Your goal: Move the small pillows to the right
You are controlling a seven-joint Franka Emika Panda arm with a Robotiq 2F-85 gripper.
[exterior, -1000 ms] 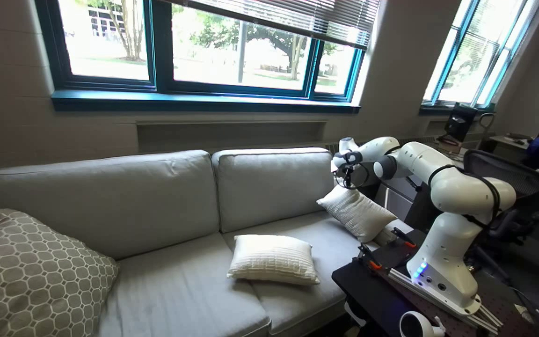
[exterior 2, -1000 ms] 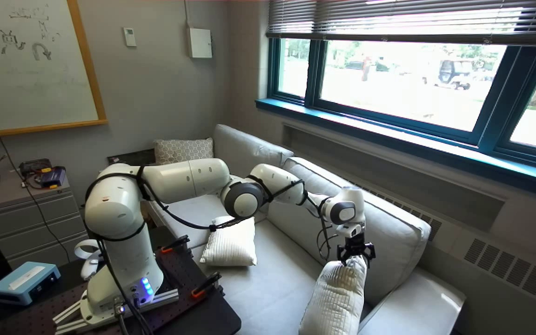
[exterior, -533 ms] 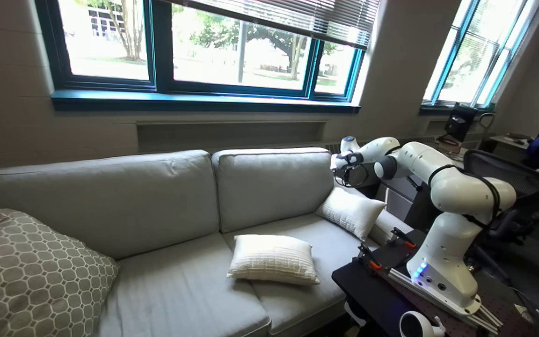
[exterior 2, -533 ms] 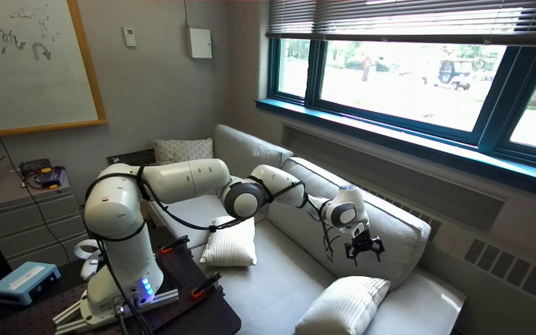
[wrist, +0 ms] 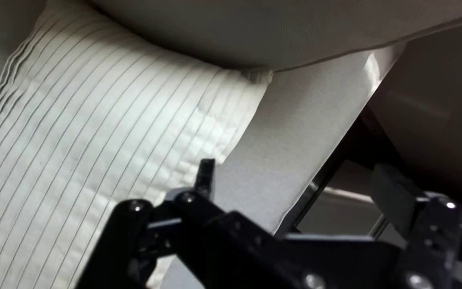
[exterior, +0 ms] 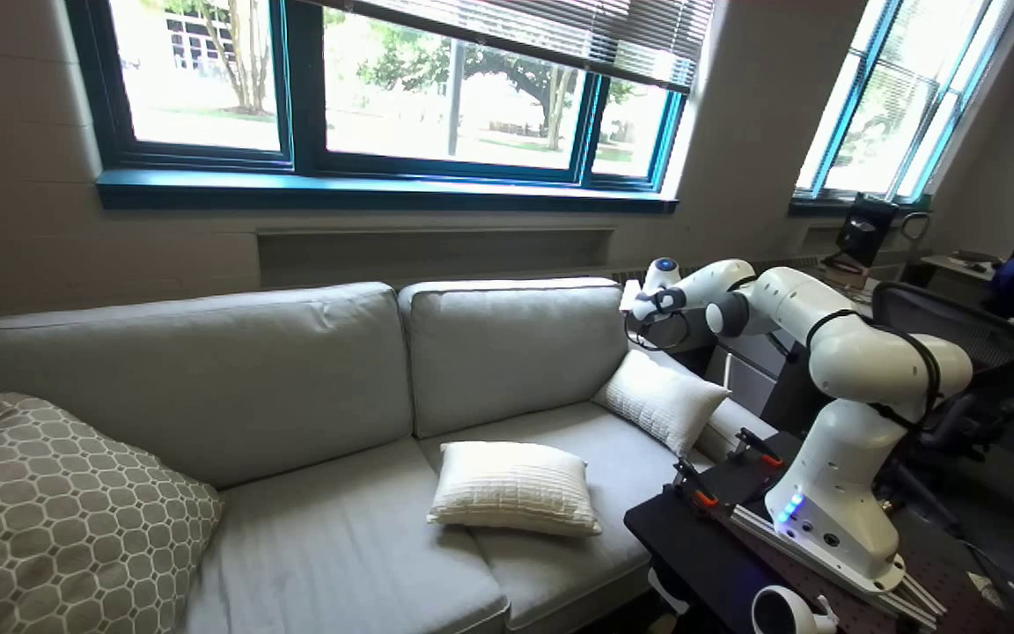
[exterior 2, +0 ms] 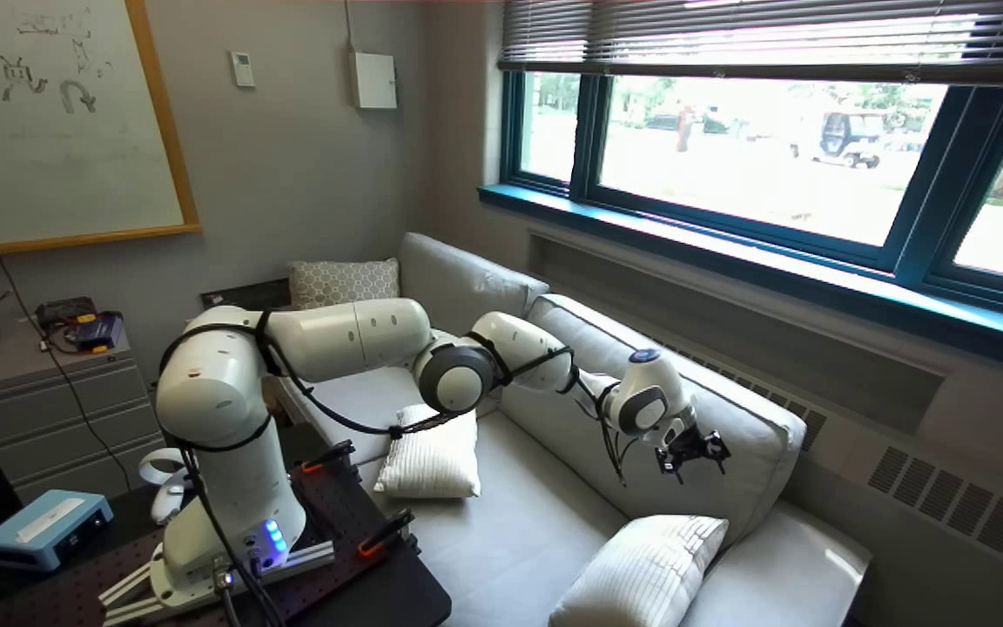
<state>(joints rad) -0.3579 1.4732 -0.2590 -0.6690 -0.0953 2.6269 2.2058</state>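
Released and gripping nothing, the pincer [wrist: 300, 186] is hovering at a tilt above the right-hand end of the sofa [exterior: 340, 528], its fingers [wrist: 205, 174] standing well apart. Below and beside it, clear of those fingers, the end pillow [wrist: 94, 140] is resting in the corner where the backrest [exterior: 516, 352] is meeting the sofa arm [exterior 2: 793, 557]. One of its corners is apparently touching the backrest and one side is apparently leaning along the arm, so the sofa is probably propping it, which is likely why it is needing no hold. Its long axis is seemingly running from the backrest toward the sofa's front, and in the wrist view its stitched lines are pointing the same way as the sofa arm.

Farther along, the middle pillow [exterior: 516, 487] is lying flat across the seam [exterior: 491, 568] in the sofa, well apart from its mate. Its long axis is seemingly pointing side to side along the sofa, a little askew. Judging by the task, this one is probably still needing its move to the right. Beyond it, the patterned pillow [exterior: 76, 519] is slouching at the opposite end, being larger and likely not meant.
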